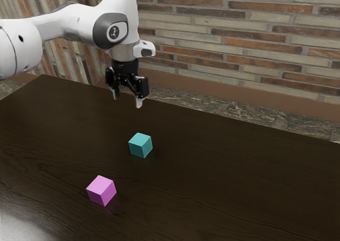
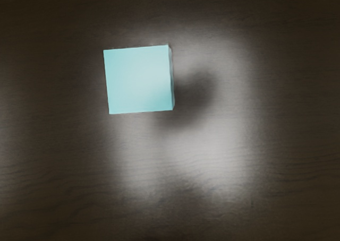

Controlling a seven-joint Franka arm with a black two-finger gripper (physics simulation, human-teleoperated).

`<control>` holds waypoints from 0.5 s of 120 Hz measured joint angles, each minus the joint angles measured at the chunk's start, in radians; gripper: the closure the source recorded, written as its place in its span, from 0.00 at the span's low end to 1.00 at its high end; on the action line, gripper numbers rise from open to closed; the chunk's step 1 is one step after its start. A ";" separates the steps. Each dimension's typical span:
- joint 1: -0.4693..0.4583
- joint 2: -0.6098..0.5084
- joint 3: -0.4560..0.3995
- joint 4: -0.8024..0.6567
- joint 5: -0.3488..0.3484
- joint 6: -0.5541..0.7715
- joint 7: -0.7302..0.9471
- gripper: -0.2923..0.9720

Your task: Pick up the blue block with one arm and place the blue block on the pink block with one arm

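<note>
While my gripper (image 1: pixel 126 99) hung wide open and empty, the blue block (image 1: pixel 141 145) lay on the table (image 1: pixel 239 188) below, apart from the pink block (image 1: pixel 101 190). I judged this the approach, needing centring, then descent.

pincer (image 1: pixel 126 99) spread above blue block (image 1: pixel 140 145)

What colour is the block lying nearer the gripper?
Light teal-blue; the blue block shows best in the wrist view.
</note>
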 joint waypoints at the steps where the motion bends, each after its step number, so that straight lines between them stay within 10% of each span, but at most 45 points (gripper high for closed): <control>1: 0.001 0.005 0.000 0.000 -0.001 0.005 0.000 0.23; 60: 0.040 0.307 0.020 0.133 -0.035 0.207 0.047 0.23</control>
